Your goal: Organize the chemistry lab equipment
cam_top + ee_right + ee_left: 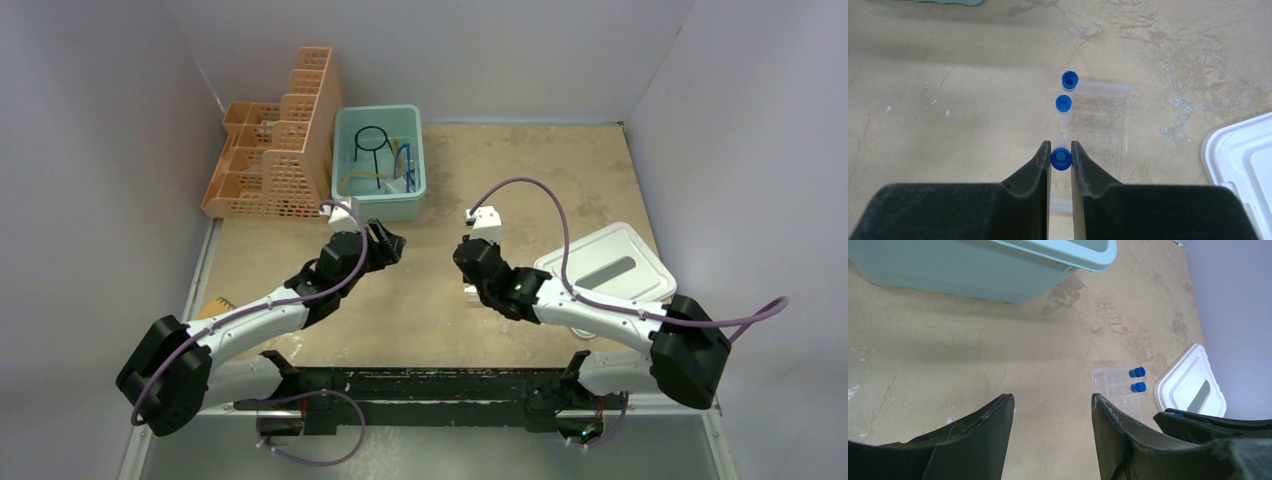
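**Three blue-capped clear tubes [1064, 103] at one clear tube rack [1103, 115]**

Right wrist view, centre: the rack is a flat rectangular block of transparent plastic with rows of round wells. It lies on the table [520, 180], whose tan surface is matt, mottled and crazed with fine cracks. Two tubes sit along the rack's left edge, their round glossy blue caps one below the other. The third tube is lower in the frame. The right gripper [1060, 150] has its two black, wedge-shaped jaws clamped on that tube's cap, one on either side.

Left wrist view: the left gripper [1052, 400] hangs over bare table at lower centre. Its two black, scuffed jaws are well apart with nothing between them. The rack with two caps shows at centre right.

Top view, upper centre: one pale teal plastic bin [380, 207], rectangular with rounded corners, holds one black wire ring with stem [372, 138] and an amber hose [352, 181]. Its other contents are too small to tell. Just left of the bin stands one orange lattice basket rack [275, 150], stepped in tiers. At centre right lies one white plastic lid [600, 262], rounded, with a grey slot. One small orange notepad [212, 305] lies at lower left.
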